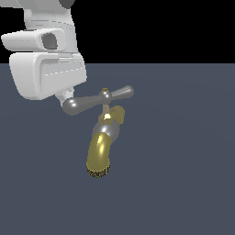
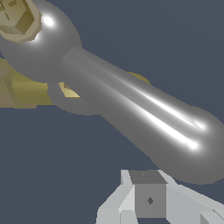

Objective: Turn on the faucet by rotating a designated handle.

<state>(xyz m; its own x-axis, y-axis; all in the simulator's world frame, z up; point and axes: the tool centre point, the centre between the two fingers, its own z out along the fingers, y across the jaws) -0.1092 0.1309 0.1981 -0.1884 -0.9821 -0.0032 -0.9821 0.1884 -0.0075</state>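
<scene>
The tap (image 1: 104, 142) stands alone on a flat slate-blue floor (image 1: 183, 174), a little toward the exterior view's left of the middle, with black beyond the far edge. Its gold spout (image 1: 98, 153) curves down and toward the camera, ending in a dark speckled mouth (image 1: 97, 173); nothing sits under that mouth, and no bowl, basin or other vessel shows in either view. Above the spout comes a grey metal collar (image 1: 109, 130), then a short brass neck, and on top the handle (image 1: 98, 99): a glossy silver crossbar with two tapered arms meeting at a ball hub that carries a tiny brass cap (image 1: 105, 90). The bar lies nearly level, tilted slightly, one rounded end up toward the exterior view's right and the other lower toward its left. The robot's white arm (image 1: 46, 59) hangs over from the upper left of that view, and its lower part comes down right beside the left end of the crossbar, close enough that I cannot say whether it touches. In the wrist view the handle (image 2: 131, 109) fills most of the picture, its rounded end just above one pale finger (image 2: 144, 197) of the pincer. Only that part of the pincer shows, so I cannot tell whether it is released or clenched; nothing is visibly gripped.
</scene>
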